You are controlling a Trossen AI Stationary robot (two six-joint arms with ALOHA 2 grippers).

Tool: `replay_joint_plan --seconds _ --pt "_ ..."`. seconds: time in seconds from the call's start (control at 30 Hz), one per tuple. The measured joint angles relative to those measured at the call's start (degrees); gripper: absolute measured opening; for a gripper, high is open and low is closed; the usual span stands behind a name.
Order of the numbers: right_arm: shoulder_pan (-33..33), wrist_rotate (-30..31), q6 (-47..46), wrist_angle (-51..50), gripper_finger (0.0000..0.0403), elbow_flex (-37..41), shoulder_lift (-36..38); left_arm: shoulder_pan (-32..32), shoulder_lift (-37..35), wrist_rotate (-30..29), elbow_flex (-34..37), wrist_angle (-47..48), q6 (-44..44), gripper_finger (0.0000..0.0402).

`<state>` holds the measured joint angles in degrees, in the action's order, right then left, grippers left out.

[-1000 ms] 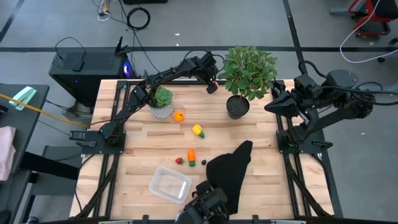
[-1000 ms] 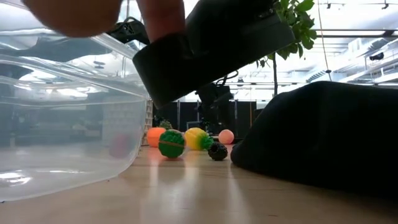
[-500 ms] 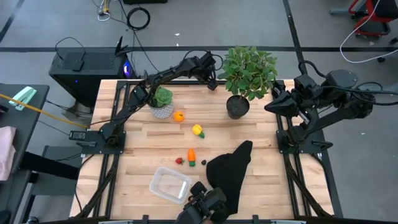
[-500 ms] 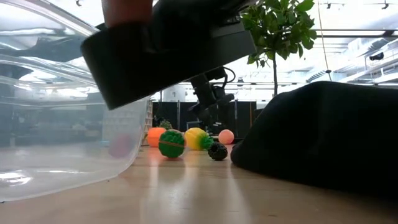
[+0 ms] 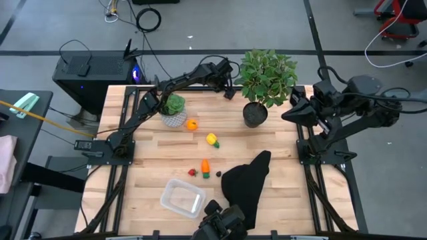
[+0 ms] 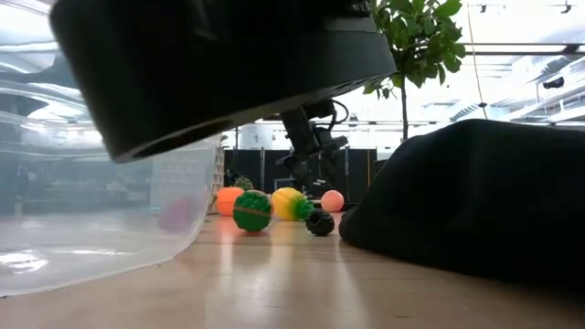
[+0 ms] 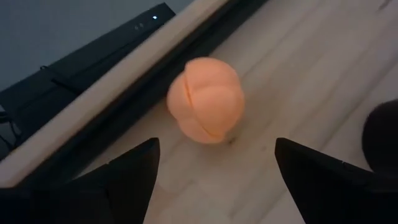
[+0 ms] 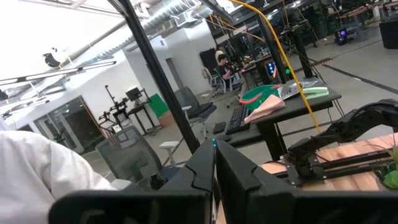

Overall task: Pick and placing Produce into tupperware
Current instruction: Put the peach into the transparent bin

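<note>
Wooden slat table [image 5: 160, 150] with a crumpled black cloth [image 5: 243, 183] near the front edge, and the clear shallow tupperware [image 5: 182, 198] sits just left of it, long axis running slightly diagonal. In the low view a big dark blurry shape blocks the top, can't tell what it is. The left gripper [image 7: 214, 177] is at the far edge, fingers spread wide above and just short of a smooth, creased peach toy [image 7: 205, 99] without touching it. The right gripper [image 8: 214, 165] is parked off the right side, fingers pressed together.
</note>
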<state>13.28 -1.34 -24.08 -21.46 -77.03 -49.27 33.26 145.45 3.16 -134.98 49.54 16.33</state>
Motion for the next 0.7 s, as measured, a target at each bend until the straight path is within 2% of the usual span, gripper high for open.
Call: replay_joint_plan --seconds 0.37,0.53,0.7 --pt "0.0 0.0 -1.5 0.4 0.0023 0.0 -0.7 -0.4 0.0 -1.4 0.0 -6.6 5.7 0.0325" --pt "0.0 0.0 -1.7 0.4 0.0023 0.0 -0.7 -0.9 0.5 -1.5 0.0 -5.8 5.8 0.0325" --pt "0.0 0.0 -1.9 0.8 0.0023 0.0 -0.7 -0.7 0.8 1.1 0.0 -3.2 9.3 0.0321"
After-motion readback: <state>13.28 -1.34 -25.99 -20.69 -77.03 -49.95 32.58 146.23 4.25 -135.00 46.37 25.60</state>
